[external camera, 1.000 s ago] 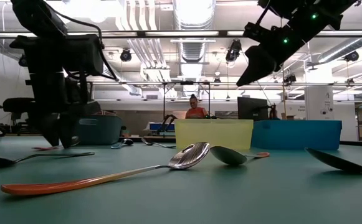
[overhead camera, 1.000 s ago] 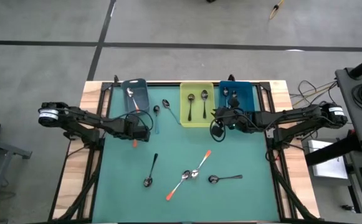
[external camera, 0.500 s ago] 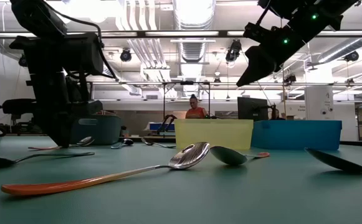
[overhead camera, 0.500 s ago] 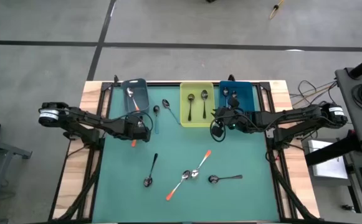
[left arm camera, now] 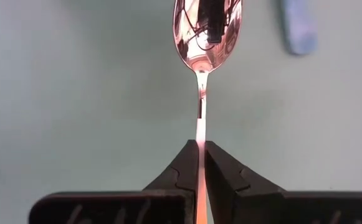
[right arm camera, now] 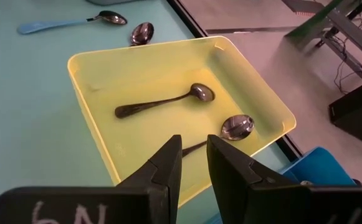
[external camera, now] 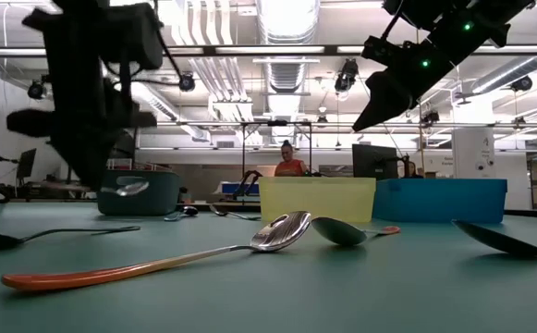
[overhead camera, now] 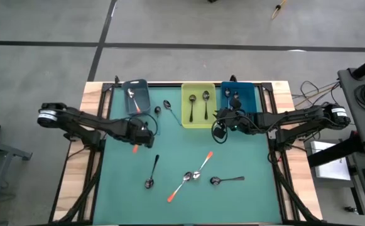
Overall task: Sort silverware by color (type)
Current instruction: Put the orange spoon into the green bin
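My left gripper hangs over the mat's left part, shut on an orange-handled spoon. The spoon's bowl floats above the table. My right gripper hovers open by the yellow bin, which holds two dark spoons. Two orange spoons and two black spoons lie flat on the mat. A pale blue spoon lies near the grey-blue bin, which holds an orange spoon. My left gripper pinches the spoon's thin orange handle between its two fingers, below the neck. The fingers come from above, pointing steeply down, across the handle. The spoon is lifted clear and lies about level, its handle end sticking out toward the near edge.
A blue bin with spoons stands at the far right, beside the yellow one. Another spoon lies between the grey-blue and yellow bins. A person sits in the room beyond the table.
My left gripper has shut on the orange spoon's handle and risen, drifting slightly toward the near edge. The spoon has come off the mat and now hangs clear of it.
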You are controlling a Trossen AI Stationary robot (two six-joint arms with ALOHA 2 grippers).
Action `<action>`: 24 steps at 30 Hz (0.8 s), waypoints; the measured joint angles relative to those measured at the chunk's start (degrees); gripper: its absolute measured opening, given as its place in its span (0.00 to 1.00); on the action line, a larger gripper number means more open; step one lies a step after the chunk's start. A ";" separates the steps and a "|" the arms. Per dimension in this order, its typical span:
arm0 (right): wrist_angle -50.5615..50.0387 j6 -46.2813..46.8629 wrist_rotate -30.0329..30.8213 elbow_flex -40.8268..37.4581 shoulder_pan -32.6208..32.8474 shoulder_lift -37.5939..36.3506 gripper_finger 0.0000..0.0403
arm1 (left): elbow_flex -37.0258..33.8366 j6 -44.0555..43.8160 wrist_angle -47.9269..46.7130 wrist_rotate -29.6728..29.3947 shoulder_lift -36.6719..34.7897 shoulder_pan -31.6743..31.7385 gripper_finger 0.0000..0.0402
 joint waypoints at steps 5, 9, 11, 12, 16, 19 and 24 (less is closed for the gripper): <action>-0.01 0.30 0.00 0.00 0.00 0.00 0.17 | 6.00 3.72 -6.25 -2.18 -2.24 0.05 0.00; 0.00 0.82 -0.85 0.00 -0.01 0.00 0.17 | 9.01 6.80 -10.47 -7.81 -6.19 3.22 0.00; 0.66 0.93 -2.37 -0.02 0.00 0.00 0.17 | 9.48 9.00 -10.62 -9.72 -8.80 6.43 0.00; 1.47 0.89 -2.90 -0.02 0.00 0.00 0.17 | 9.60 10.82 -10.63 -10.09 -10.33 8.79 0.00; 4.68 1.28 -3.04 -0.02 -0.02 0.00 0.17 | 9.46 16.94 -7.83 -12.53 -15.62 19.35 0.00; 5.86 0.81 -3.04 -0.02 -0.12 0.00 0.17 | 9.35 20.62 -2.44 -13.40 -17.98 27.96 0.00; 7.47 -1.84 -3.04 -0.02 -3.17 0.00 0.17 | 9.18 27.96 7.78 -6.99 -17.19 40.63 0.00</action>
